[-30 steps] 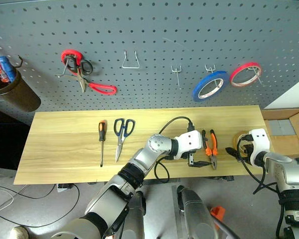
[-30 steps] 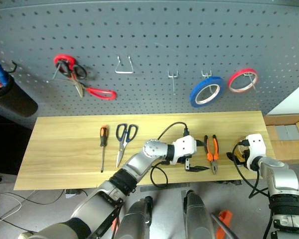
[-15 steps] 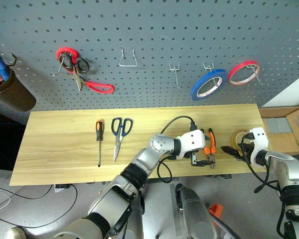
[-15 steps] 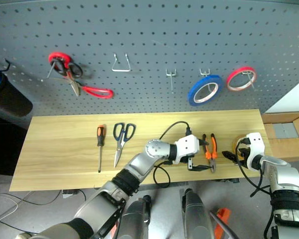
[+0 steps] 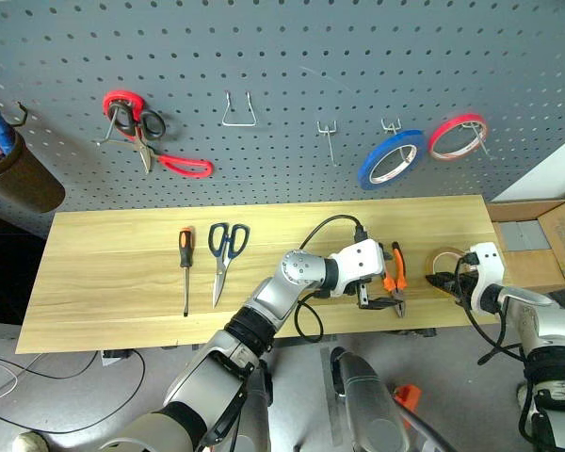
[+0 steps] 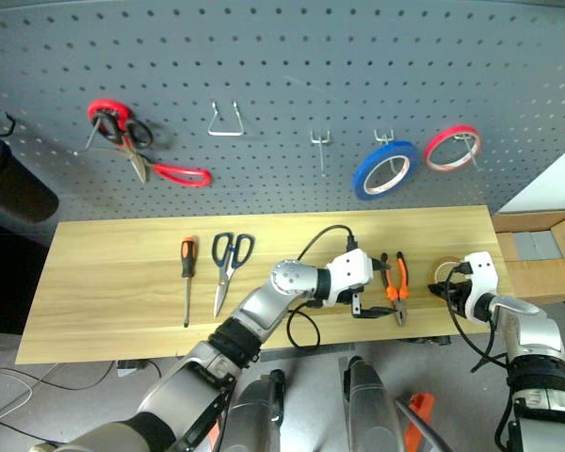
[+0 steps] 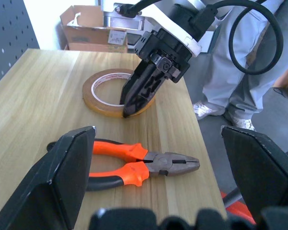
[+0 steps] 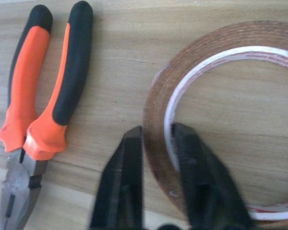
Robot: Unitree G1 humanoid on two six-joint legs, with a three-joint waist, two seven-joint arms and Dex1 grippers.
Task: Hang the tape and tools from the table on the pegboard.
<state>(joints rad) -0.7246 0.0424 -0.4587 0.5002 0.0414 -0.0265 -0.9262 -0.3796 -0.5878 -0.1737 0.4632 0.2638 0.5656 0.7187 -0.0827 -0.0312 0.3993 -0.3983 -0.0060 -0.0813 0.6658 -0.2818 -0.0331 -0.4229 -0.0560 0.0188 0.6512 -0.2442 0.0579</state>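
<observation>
Gripping: right end effector [image 8: 156, 143] is pinching the tape [image 8: 221, 96] wall, seemingly resting on the table [image 5: 122, 282].
Hovering: left end effector [image 7: 158, 172] is gaping wide, empty, beside the tape, over the pliers [image 7: 134, 165].

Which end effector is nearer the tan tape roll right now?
Right. The right end effector pinches the tape roll wall between its fingers; the left end effector hovers open over the pliers beside it.

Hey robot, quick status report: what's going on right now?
Right gripper shut on tape wall. Left gripper open over pliers. Nothing in the way.
</observation>
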